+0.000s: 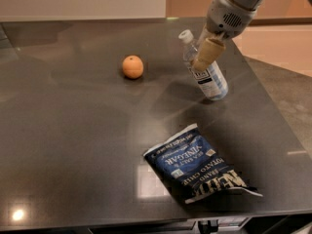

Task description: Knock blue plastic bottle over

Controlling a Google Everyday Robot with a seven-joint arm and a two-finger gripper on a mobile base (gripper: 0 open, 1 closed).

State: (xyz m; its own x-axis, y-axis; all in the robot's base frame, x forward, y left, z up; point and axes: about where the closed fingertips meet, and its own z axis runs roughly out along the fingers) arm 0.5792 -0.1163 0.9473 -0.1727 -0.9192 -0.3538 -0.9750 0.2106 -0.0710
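The blue plastic bottle [210,77] is clear and bluish with a white cap and a white label. It stands tilted on the dark table [73,130], with its cap leaning toward the upper left and its base near the right side. My gripper [207,52] comes in from the upper right and its tan fingertips [208,51] press against the bottle's upper part, just below the neck.
An orange [132,66] sits to the left of the bottle. A dark blue chip bag [200,165] lies flat near the front edge. The table's right edge runs to the right of the bottle.
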